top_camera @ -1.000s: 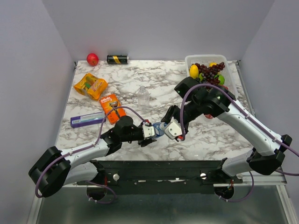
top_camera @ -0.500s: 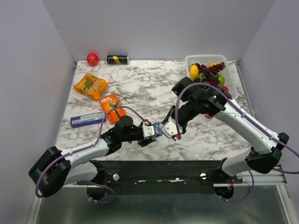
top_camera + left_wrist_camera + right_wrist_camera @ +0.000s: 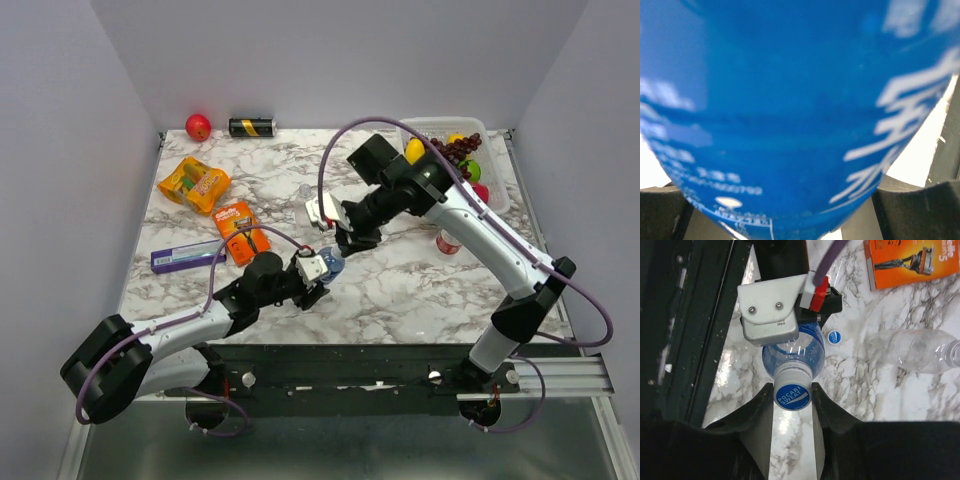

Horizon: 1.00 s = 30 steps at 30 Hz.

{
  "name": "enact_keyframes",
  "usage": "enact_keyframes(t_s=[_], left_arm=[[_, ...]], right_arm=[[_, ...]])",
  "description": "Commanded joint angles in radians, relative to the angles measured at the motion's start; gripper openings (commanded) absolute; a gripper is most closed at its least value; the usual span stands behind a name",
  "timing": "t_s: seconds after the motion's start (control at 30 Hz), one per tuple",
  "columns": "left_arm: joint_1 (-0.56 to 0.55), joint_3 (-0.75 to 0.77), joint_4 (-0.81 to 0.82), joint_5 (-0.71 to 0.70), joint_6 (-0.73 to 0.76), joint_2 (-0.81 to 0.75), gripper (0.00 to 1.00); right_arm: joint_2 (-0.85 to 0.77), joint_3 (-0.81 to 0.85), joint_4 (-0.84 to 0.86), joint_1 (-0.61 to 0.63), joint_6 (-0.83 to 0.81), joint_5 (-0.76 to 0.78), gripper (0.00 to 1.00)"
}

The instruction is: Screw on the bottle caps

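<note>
the left claw [image 3: 313,268] is nearest, over the near middle of the bench [image 3: 420,290]. it is clamped around the blue-labelled bottle [image 3: 328,264] and holds it tilted off the marble. in the left wrist view the blue label fills the frame, its white writing too blurred to read, with black pads [image 3: 660,212] at the lower corners. the bottle's neck carries a blue cap [image 3: 792,396] printed "pocari sweat" in white. just beyond, the right claw [image 3: 346,241] points back at that cap. in its own view the two fingers [image 3: 757,415] stand either side of the cap, parted about as wide as the cap is. whether they touch it cannot be told. a second blue cap [image 3: 834,336] lies loose on the bench beside the held bottle, its print too small to read. to the left are an orange razor pack [image 3: 235,228] showing a large "5" and a long blue box [image 3: 187,257]. a little farther on is the plain bottle [image 3: 912,350], and off to the right the red-labelled bottle [image 3: 448,242], partly hidden by the right arm. farther left lies an orange snack bag [image 3: 193,184]. at the far right a white basket [image 3: 478,125] holds grapes and a lemon. along the far edge are a red ball [image 3: 198,126] and a black-and-gold can [image 3: 251,127].
</note>
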Motion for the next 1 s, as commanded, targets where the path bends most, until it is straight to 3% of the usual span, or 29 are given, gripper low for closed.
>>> enact_keyframes(t_s=[0.0,0.17,0.33,0.57,0.6,0.67,0.7,0.87,0.97], left_arm=[[-0.002,0.107,0.237,-0.253,-0.2,-0.007,0.0],[-0.005,0.154,0.187,-0.426,-0.267,0.025,0.0],[-0.005,0.206,0.09,-0.504,-0.286,0.06,0.0],[-0.005,0.203,0.03,-0.554,-0.278,0.097,0.0],[-0.005,0.2,0.021,-0.555,-0.28,0.098,0.0],[-0.004,0.198,0.01,-0.541,-0.275,0.106,0.0],[-0.004,0.201,-0.011,-0.537,-0.274,0.106,0.0],[-0.004,0.19,-0.057,-0.451,-0.243,0.131,0.0],[-0.005,0.181,-0.08,-0.37,-0.231,0.144,0.0]], right_arm=[[0.115,0.038,-0.052,-0.017,0.365,-0.136,0.26],[0.253,0.165,-0.041,-0.097,0.693,-0.205,0.23],[0.278,0.127,0.006,-0.102,0.919,-0.163,0.17],[0.291,0.13,0.006,-0.109,0.992,-0.107,0.13],[0.294,0.141,0.008,-0.108,0.992,-0.107,0.2],[0.305,0.195,-0.003,-0.109,0.958,-0.121,0.45],[0.305,0.225,-0.008,-0.114,0.947,-0.113,0.51],[0.29,0.47,-0.023,-0.163,0.895,-0.096,0.67],[0.224,0.495,0.018,-0.18,0.873,-0.153,0.74]])
